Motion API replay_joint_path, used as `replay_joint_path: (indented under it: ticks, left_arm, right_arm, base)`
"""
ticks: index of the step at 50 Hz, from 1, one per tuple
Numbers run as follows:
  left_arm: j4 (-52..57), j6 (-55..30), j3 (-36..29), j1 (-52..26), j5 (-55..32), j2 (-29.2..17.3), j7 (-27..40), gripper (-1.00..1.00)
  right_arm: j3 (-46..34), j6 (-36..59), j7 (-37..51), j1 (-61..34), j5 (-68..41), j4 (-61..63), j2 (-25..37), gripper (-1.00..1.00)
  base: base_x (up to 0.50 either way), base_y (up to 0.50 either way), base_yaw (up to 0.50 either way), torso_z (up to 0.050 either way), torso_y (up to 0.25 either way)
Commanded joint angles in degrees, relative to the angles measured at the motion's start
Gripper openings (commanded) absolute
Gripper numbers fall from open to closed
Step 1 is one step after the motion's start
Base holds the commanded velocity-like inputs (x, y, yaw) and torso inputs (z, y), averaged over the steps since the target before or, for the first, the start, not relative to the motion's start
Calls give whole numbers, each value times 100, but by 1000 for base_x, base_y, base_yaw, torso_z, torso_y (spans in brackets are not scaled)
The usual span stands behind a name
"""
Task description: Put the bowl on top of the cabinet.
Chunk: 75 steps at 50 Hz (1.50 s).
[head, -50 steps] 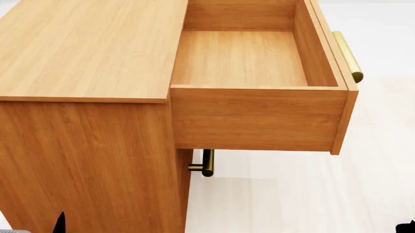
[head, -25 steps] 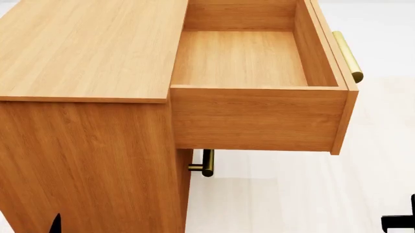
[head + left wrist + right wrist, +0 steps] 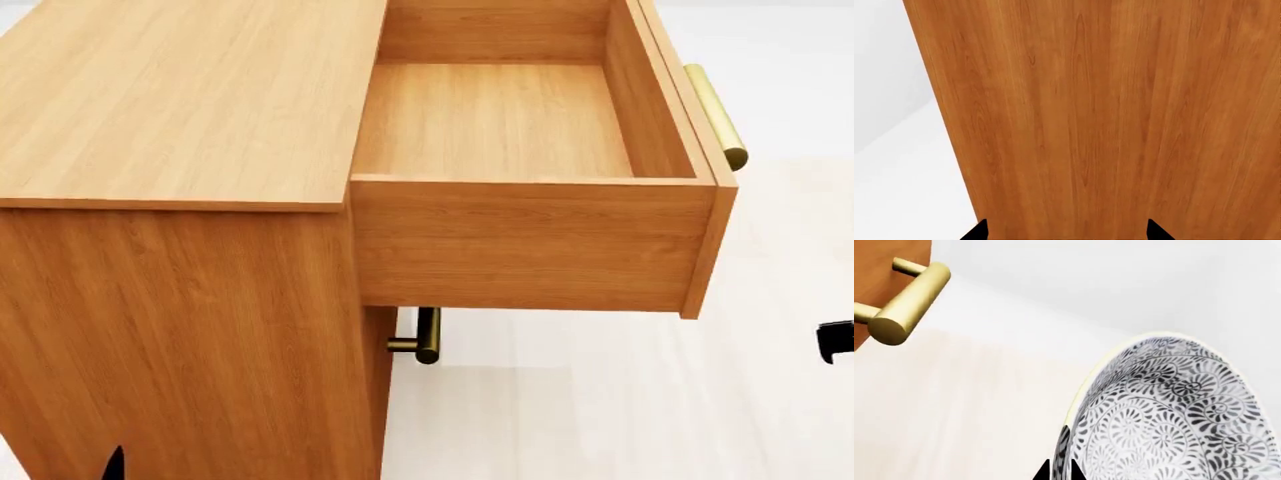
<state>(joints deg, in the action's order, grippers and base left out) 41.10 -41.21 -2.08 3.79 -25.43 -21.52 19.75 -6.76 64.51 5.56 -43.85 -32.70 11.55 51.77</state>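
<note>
The tall orange-brown wood-grain cabinet (image 3: 174, 110) fills most of the head view, its flat top bare and its upper drawer (image 3: 534, 240) pulled fully out to the right, showing a bare wooden floor inside. A brass bar handle (image 3: 715, 115) runs along the drawer's front, and a 2nd brass bar handle (image 3: 424, 336) shows just below the drawer on the cabinet's front face. The round white ceramic bowl with its fine grey swirling pattern inside (image 3: 1167, 415) appears only in the right wrist view, tilted on edge above the pale floor (image 3: 967, 405), with a brass handle and a corner of the cabinet off to one side, apart from it. The right gripper (image 3: 1059, 471) has its 2 dark fingertips close together on either side of the bowl's rim, pinching it; in the head view only a small black part of this arm (image 3: 835, 340) pokes in at the right edge, out beyond the drawer's front. The left gripper (image 3: 1064, 231) faces the cabinet's plain wood side panel (image 3: 1107, 115) at close range, its 2 black fingertips (image 3: 977, 231) spread wide with nothing between them
</note>
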Motion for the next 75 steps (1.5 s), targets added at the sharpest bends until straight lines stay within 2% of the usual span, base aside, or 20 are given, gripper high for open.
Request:
replay_joint_path:
  ticks: [1,6,18,22,23,25,32,36,41,49,62,63,66,75]
  left_arm:
    - [-10,72,17,57,-24,-26,-15,100]
    - [-40,97,43,75,-42,-29,-15,100]
    - [119,-20,175,67,-199,-84,28,100]
    - [148,-92,214,98,-276,-94,43,100]
    - [153,-112,228,93,-301,-90,50,100]
    - [182,-112,242,118,-312,-88,66,100]
    - [200,24,207,231,-251,-113,43,100]
    - [143,130,228,289,-218,-131,11,100]
    - [152,191,250,337,-247,-148,-26,100]
    - [134,322,225,373,-176,-145,-17,100]
    - [99,606,24,522,83,-241,-96,100]
    - [80,635,23,532,92,-229,-92,100]
    - [52,687,-5,555,150,-236,-82,100]
    - [37,723,0,590,152,-265,-84,100]
  right_arm:
    - [-77,717,48,-835,-27,695,303,-100]
    - [-146,1133,8,-1474,-115,906,422,-100]
    - [-1383,1718,-481,-3740,140,689,440,-100]
    - [-2038,1699,-718,-4713,419,157,157,-100]
    - [-2499,1726,-918,-5294,592,-194,-15,-100]
    - [-2604,1586,-882,-5280,665,-302,-143,-100]
    - [-3180,1437,-1113,-6212,940,-1085,-798,-100]
    - [-3147,1240,-1170,-6455,949,-1277,-1073,-100]
    - [-3681,1011,-1464,-7107,1119,-1954,-1762,-100]
    - [-4161,511,-1716,-7427,1266,-2722,-2608,-100]
    - [-4304,-526,-2029,-7730,1377,-4106,-3659,-100]
    - [-4322,-760,-2255,-8019,1390,-4594,-3871,-100]
    - [-4368,-982,-2361,-8139,1427,-4952,-4102,-100]
    - [-4459,-1368,-2531,-8223,1455,-5441,-4580,-100]
  base:
    - [0,0,0,0,0]
    - [0,0,0,0,0]
    - [0,0,0,0,0]
    - [0,0,0,0,0]
    - [0,0,0,0,0]
    - [0,0,0,0,0]
    - [0,0,0,0,0]
    - [0,0,0,0,2]
    - [0,0,0,0,0]
    - [0,0,0,0,0]
    - [0,0,0,0,1]
    - [0,0,0,0,0]
    - [0,0,0,0,0]
    - [0,0,0,0,0]
